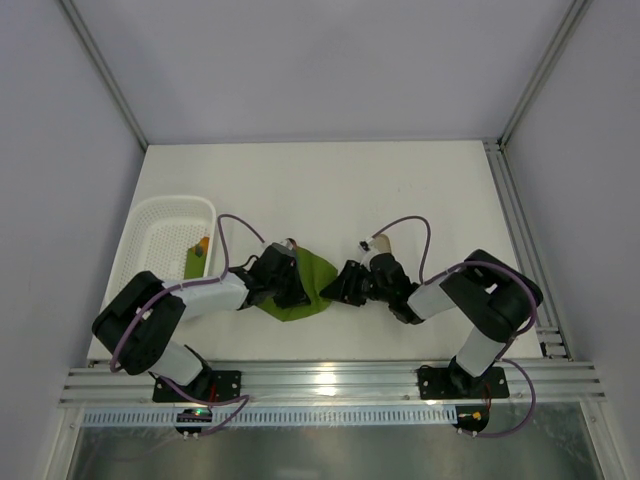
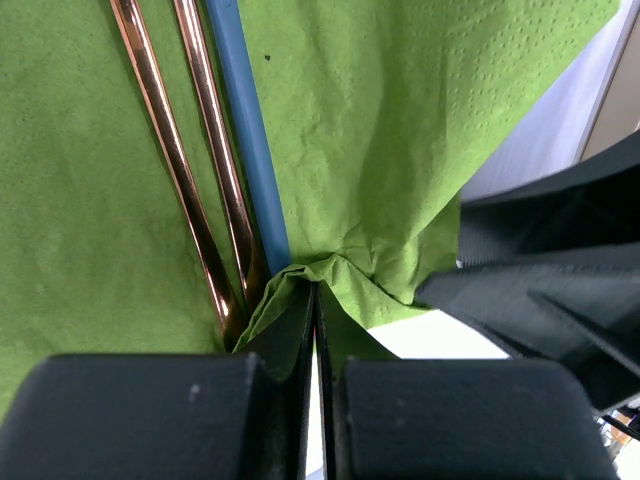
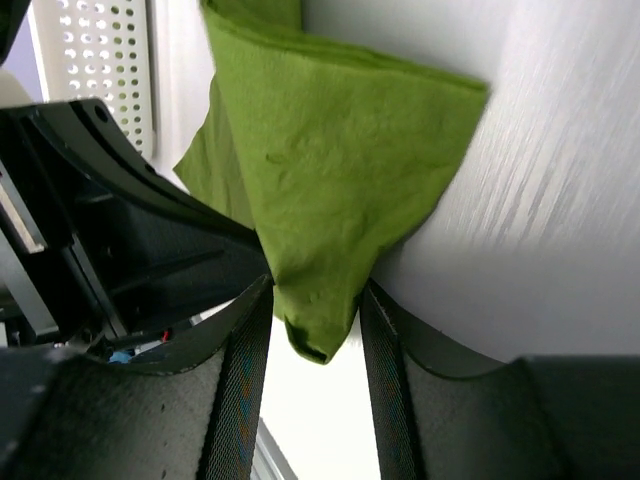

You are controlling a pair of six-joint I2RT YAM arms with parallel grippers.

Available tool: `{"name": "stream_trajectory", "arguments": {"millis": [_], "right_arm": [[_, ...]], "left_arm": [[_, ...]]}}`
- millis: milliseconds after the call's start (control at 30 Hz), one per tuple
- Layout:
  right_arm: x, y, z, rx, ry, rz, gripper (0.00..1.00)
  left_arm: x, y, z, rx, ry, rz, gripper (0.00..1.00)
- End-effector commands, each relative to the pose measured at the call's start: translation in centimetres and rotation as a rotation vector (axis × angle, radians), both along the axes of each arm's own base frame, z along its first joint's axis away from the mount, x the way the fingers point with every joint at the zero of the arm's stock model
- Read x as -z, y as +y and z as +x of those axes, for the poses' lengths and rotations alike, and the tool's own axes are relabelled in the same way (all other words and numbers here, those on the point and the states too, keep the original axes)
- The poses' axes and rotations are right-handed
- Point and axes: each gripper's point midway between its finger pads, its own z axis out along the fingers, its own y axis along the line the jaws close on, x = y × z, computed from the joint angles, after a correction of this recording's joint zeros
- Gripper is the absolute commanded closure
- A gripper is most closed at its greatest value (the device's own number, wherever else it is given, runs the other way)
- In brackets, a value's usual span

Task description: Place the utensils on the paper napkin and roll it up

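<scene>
The olive-green paper napkin [image 1: 312, 282] lies crumpled near the table's front, between my two grippers. In the left wrist view two copper-brown utensil handles [image 2: 178, 160] lie side by side on the napkin [image 2: 400, 120]; their heads are out of view. My left gripper [image 2: 315, 292] is shut on a raised fold of the napkin's edge, and it sits at the napkin's left side in the top view [image 1: 288, 280]. My right gripper [image 3: 315, 290] has the napkin's folded corner [image 3: 330, 180] between its part-open fingers, not yet closed on it; it is at the napkin's right side [image 1: 342, 285].
A blue slim handle [image 2: 245, 130] lies on the napkin beside the copper ones. A white plastic mesh basket [image 1: 150, 225] stands at the left with small orange and green items inside, and its wall shows in the right wrist view [image 3: 100, 60]. An aluminium rail [image 1: 330, 382] runs along the front edge.
</scene>
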Motion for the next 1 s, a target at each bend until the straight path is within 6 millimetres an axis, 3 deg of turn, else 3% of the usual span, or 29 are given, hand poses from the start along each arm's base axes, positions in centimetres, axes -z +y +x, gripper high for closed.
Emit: {"name": "stream_trajectory", "arguments": {"millis": [0,200,433,600,733,967], "right_arm": [[0.9,-0.1,-2.0,-0.037,0.039,0.013,0.56],[0.9,-0.1,-3.1,-0.039,0.047,0.04,0.56],[0.3,0.4,-1.0,0.008,-0.009,0.036,0.57],[0.4,-0.2,0.2,0.022,-0.068,-0.064,0.57],[0.0,-0.1,0.7,-0.008,-0.116,-0.115,0.61],[-2.0,0.9,-0.1,-0.08,-0.169,-0.068,0.78]], "left_arm": [[0.1,0.3,0.4,-0.015,-0.015,0.021,1.0],[-0.2,0.4,0.5,-0.018,-0.022,0.022,1.0],[0.0,0.6,0.4,-0.021,-0.019,0.032,1.0],[0.1,0.7,0.3,-0.02,-0.018,0.034,1.0],[0.0,0.6,0.4,-0.019,-0.02,0.031,1.0],[0.1,0.6,0.3,-0.022,-0.018,0.033,1.0]]}}
